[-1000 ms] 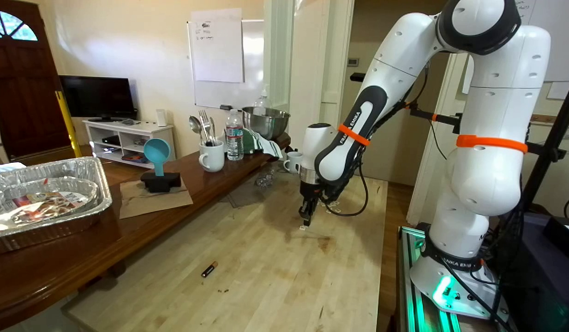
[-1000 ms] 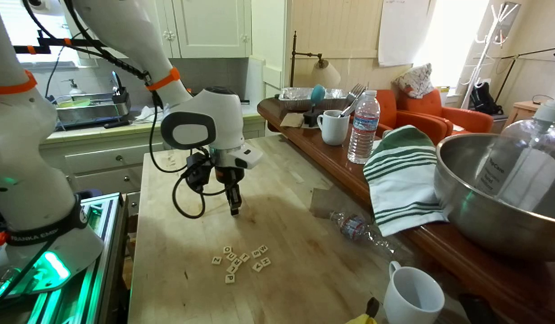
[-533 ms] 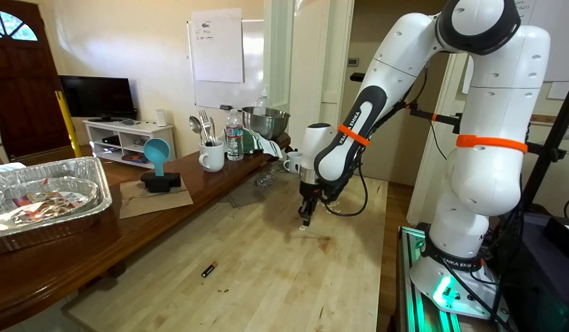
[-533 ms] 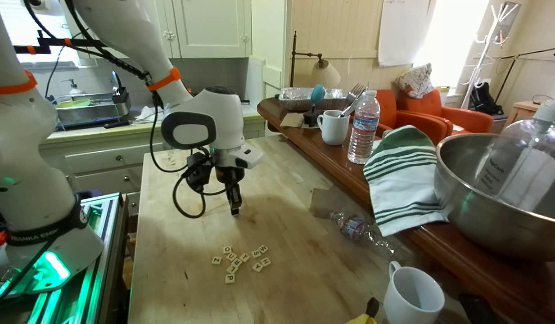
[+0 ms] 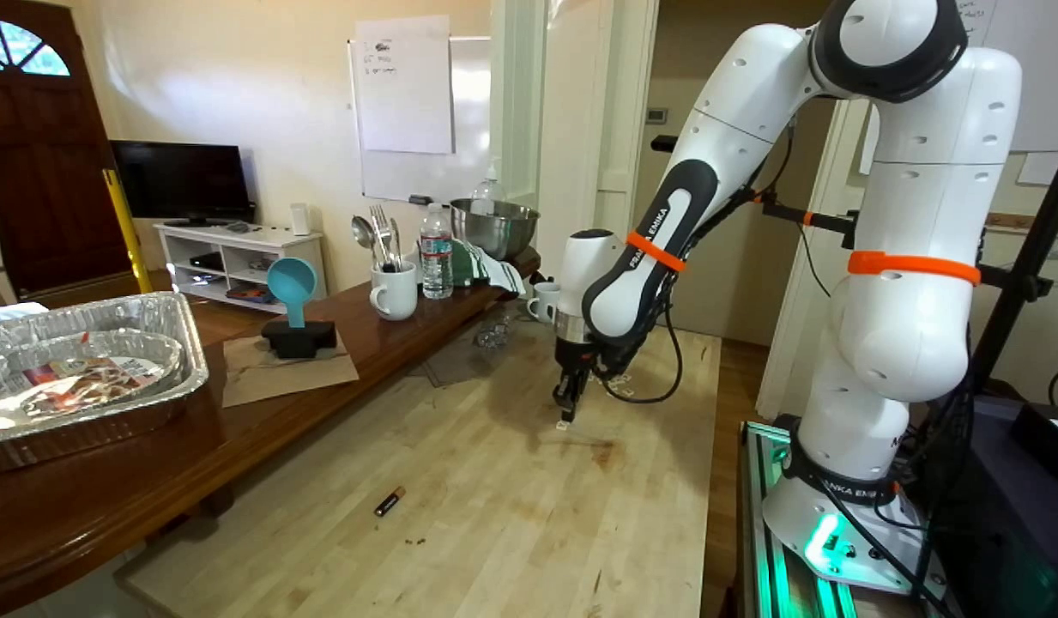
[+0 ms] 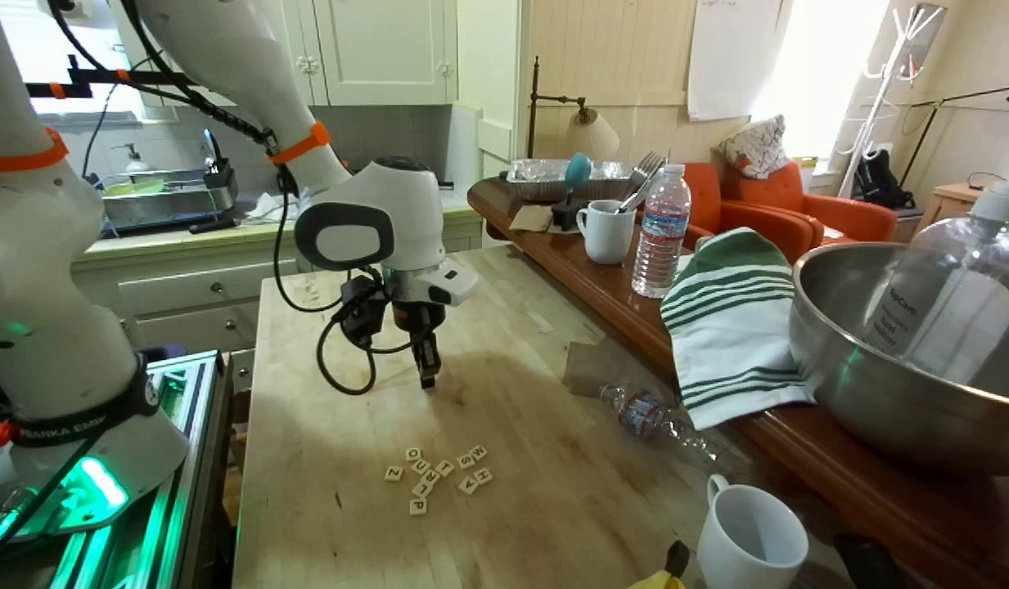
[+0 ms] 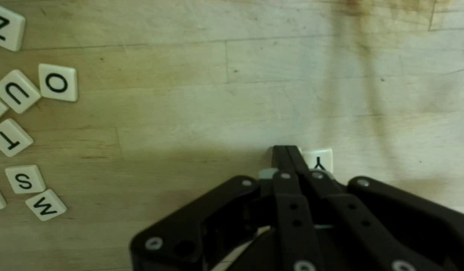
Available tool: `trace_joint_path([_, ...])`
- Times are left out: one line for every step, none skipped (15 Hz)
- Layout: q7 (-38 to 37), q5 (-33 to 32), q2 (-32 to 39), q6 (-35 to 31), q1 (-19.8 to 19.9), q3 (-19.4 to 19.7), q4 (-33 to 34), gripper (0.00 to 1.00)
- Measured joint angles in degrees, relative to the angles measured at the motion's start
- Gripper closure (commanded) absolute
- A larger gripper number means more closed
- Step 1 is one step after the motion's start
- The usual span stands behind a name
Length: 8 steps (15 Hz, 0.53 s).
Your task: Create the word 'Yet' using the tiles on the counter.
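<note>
Wrist view only: readable Y-tile (image 7: pixel 323 159)

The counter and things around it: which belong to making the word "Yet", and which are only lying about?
For the job: counter; Y tile by the shut jaws; T tile; other letter tiles. I cannot read an E.
Lying about: battery; bottle on its side; towel; metal bowl; foil tray.
</note>
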<state>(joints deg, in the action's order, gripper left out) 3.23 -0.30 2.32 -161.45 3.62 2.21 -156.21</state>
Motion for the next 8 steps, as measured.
trace_joint_path([0.2,0.1,0.0,0.0,0.0,-0.1,0.0,1.00])
trace_joint_path([0.3,0.1,0.0,0.0,0.0,-0.2,0.0,1.00])
trace_joint_path([0.5,0.2,0.0,0.0,0.0,-0.2,0.0,1.00])
trace_joint_path([0.6,0.2,0.0,0.0,0.0,-0.3,0.0,1.00])
trace_joint_path([0.7,0.2,0.0,0.0,0.0,-0.3,0.0,1.00])
trace_joint_path([0.7,0.2,0.0,0.0,0.0,-0.3,0.0,1.00])
trace_joint_path([0.8,0.2,0.0,0.0,0.0,-0.4,0.0,1.00])
trace_joint_path([1.1,0.4,0.0,0.0,0.0,-0.4,0.0,1.00])
